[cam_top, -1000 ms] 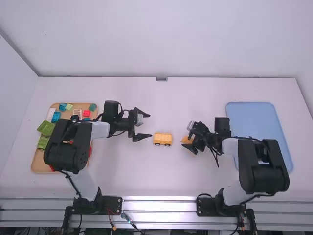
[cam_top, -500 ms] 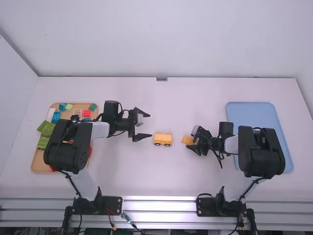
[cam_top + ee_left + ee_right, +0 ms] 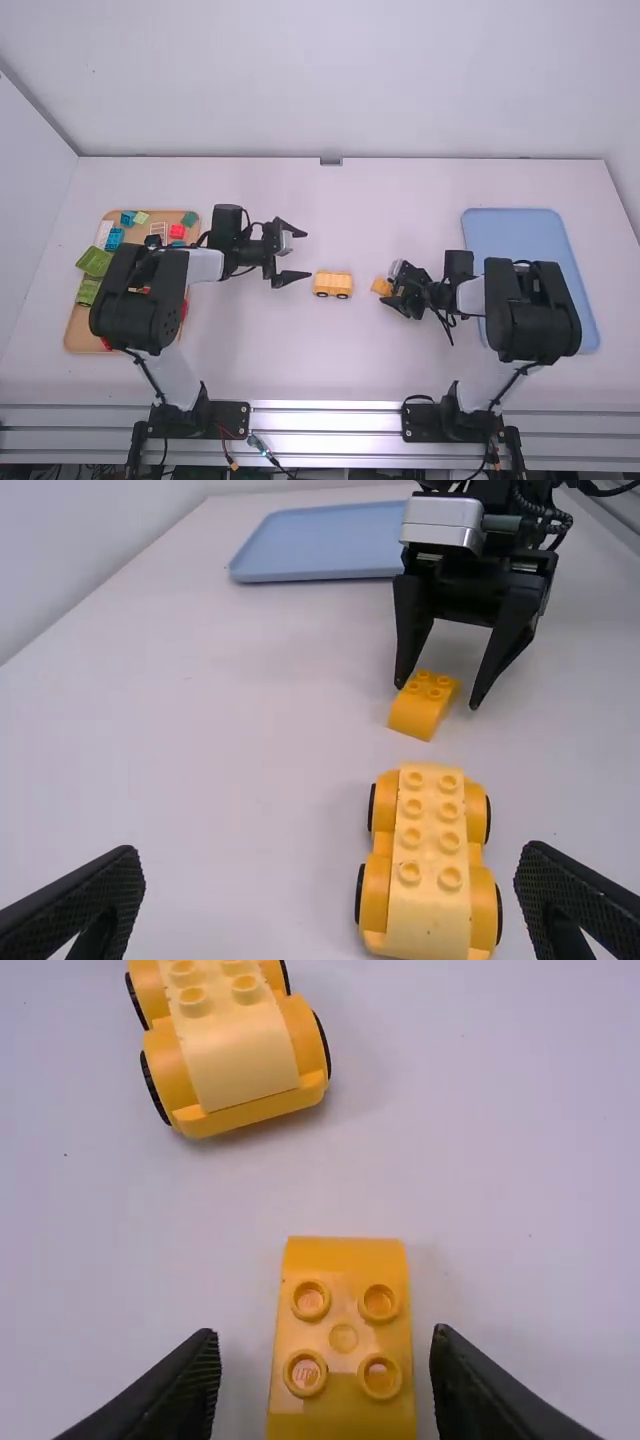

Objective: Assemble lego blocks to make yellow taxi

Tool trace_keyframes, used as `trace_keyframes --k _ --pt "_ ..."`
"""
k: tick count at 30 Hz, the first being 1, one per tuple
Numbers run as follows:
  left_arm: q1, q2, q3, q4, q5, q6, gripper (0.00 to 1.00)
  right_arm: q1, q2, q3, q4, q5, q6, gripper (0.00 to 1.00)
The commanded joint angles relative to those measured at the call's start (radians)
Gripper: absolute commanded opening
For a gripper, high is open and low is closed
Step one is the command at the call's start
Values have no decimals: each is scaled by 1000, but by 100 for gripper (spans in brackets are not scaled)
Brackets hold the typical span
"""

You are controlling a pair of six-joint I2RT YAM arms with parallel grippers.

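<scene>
High view: the camera stood above and behind the left arm (image 3: 205,265) and right arm (image 3: 472,297), farthest off, and faced forward and down over the full width of the bench (image 3: 330,370). Left wrist view: the camera looked from the left arm across the bench at a shallower slant, toward the right fingers (image 3: 404,303) and blue tray (image 3: 530,250). Right wrist view: the camera looked steeply down from close above the block (image 3: 381,286), facing toward the car (image 3: 333,284). All three views shared car, block and right fingers; the high and left wrist views also shared the blue tray.
</scene>
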Motion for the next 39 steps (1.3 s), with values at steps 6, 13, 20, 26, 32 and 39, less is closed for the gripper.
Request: trace_keyframes --k 6,13,20,26,32,39 --pt "-8 8 17 -1 34 -30 99 2 9 -8 -10 20 -2 44" --pt "-8 8 17 -21 36 -13 99 2 9 -8 -10 19 -1 33" --pt "-60 10 14 -38 -18 -5 99 2 8 -7 2 19 26 24" --pt "-146 10 -6 -76 -150 121 99 2 0 13 20 -47 48 24" --pt "-161 23 -11 -69 -146 129 99 36 -40 84 -105 -83 3 22" --pt "-162 137 -6 19 -119 129 99 112 -79 196 -300 -82 -103 22"
